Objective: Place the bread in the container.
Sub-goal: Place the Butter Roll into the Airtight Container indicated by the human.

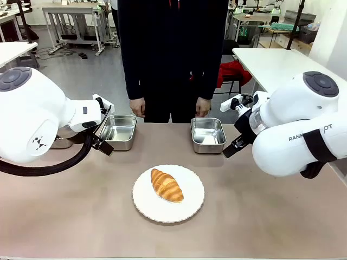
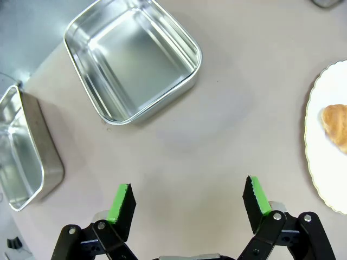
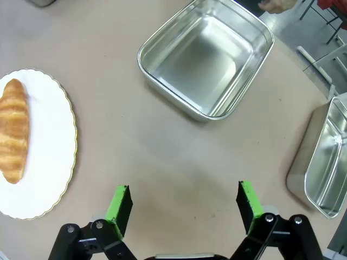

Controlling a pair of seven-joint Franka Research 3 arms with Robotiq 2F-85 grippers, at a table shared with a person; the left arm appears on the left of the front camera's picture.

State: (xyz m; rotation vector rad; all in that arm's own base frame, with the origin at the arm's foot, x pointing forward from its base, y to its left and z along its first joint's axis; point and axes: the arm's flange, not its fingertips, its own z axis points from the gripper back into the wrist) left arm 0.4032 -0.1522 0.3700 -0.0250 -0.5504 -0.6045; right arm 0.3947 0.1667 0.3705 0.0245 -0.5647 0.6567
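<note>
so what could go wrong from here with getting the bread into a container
1. The bread sits loose on the white plate; the left tool or the right tool, both open, could crush it or shove the plate while closing.
2. The person's hands hang just behind the left container and the right container; a reach to either could come close to them.

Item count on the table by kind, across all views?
Steel pans: 4 (left-middle pan, right-middle pan, far-left pan, far-right pan)
White plate: 1
Croissant: 1
Total: 6
</note>
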